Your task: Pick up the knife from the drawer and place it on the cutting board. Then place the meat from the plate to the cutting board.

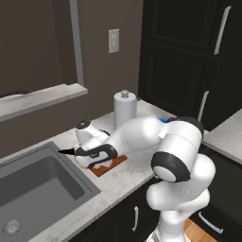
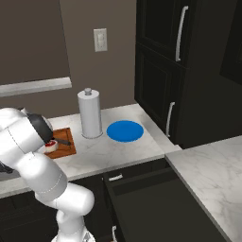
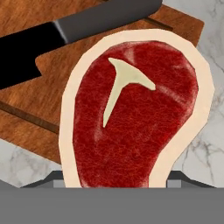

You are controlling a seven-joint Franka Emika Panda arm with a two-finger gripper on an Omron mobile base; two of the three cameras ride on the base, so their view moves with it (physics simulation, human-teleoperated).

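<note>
I have the red raw steak with pale fatty rim (image 3: 135,111) clamped in the gripper (image 3: 116,186), low over the reddish-brown wooden cutting board (image 3: 43,96); black knife (image 3: 65,30) already lies there; round blue plate (image 2: 125,131) bare; release seems next.

The red meat (image 3: 135,113), rimmed in pale fat with a Y-shaped streak, is held in the gripper low over the reddish-brown cutting board (image 3: 52,96), overhanging its edge toward five o'clock. The black knife (image 3: 65,33) lies across the board at eleven o'clock. The blue plate (image 2: 125,131) sits bare.
</note>
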